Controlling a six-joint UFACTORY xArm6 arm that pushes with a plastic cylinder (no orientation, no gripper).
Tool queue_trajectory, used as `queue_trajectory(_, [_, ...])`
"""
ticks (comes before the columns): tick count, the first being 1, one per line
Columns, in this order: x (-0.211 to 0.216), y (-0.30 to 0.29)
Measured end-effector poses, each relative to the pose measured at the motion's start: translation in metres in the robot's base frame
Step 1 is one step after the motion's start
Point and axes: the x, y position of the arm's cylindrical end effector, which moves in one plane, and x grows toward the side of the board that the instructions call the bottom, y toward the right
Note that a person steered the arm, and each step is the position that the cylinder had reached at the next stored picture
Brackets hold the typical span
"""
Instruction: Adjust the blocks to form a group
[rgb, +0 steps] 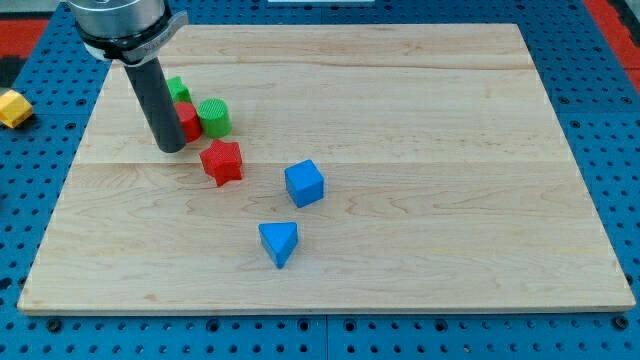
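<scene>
Wooden board (400, 120) on blue pegboard table (620, 150). My tip (170, 148) down on board, no hand, holds nothing, grasps nothing.

Landmark: red star block (222, 162).
- My tip: just left of star, a bit up.
- Red block (187, 121), shape unclear: up-left of star, touching rod.
- Green cylinder (214, 117): just above star.
- Green block (177, 91), partly hidden: farther up-left.
- Blue cube (304, 184): right of star, apart.
- Blue triangle block (279, 242): down-right of star, well apart.
- Yellow block (12, 107): far left, off board.
</scene>
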Motion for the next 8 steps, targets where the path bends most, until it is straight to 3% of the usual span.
queue_trajectory(2, [-0.004,0.143])
queue_trajectory(3, [0.025,0.226])
queue_trajectory(4, [0.072,0.211])
queue_trajectory(6, [0.04,0.07])
queue_trajectory(7, [0.037,0.049])
queue_trajectory(8, [0.054,0.108])
